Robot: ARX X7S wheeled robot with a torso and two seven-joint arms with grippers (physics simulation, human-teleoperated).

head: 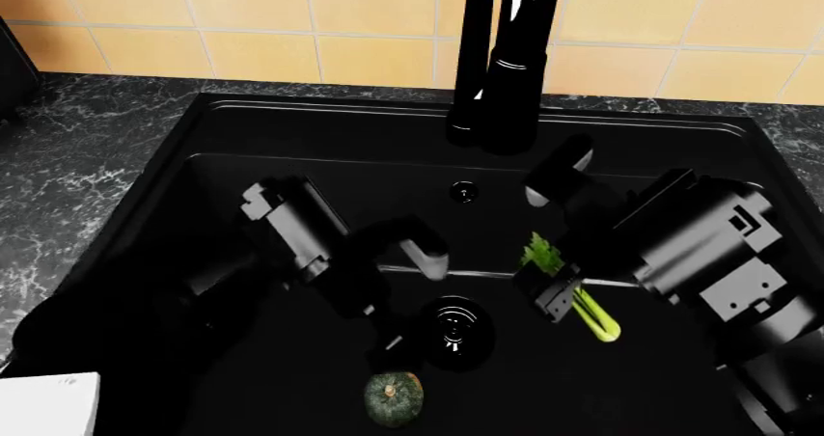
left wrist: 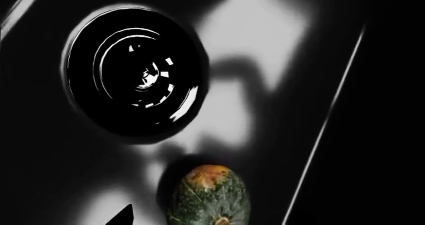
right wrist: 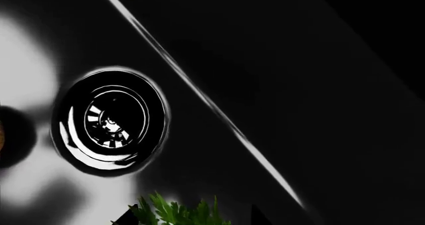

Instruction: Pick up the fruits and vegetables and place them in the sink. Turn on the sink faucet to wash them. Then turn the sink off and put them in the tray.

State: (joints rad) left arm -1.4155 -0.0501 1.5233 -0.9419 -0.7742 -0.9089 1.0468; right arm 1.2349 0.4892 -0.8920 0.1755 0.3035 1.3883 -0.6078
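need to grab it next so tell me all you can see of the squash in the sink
The squash is small, round and ribbed, dark green with an orange-tan patch and a tan stem end. It lies on the floor of the black sink, just beside the round drain, apart from the celery. No hand touches it.

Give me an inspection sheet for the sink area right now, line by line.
Surface: dark marbled counter around a black sink.
Job's things: squash on the sink floor beside the drain; celery at the right gripper; faucet at the back, no water seen; tray not in view.
Clutter: none seen.
Grippers: left gripper near the squash, state unclear; right gripper appears shut on the celery.
Cables: nothing seen.
Surroundings: tan tiled wall.
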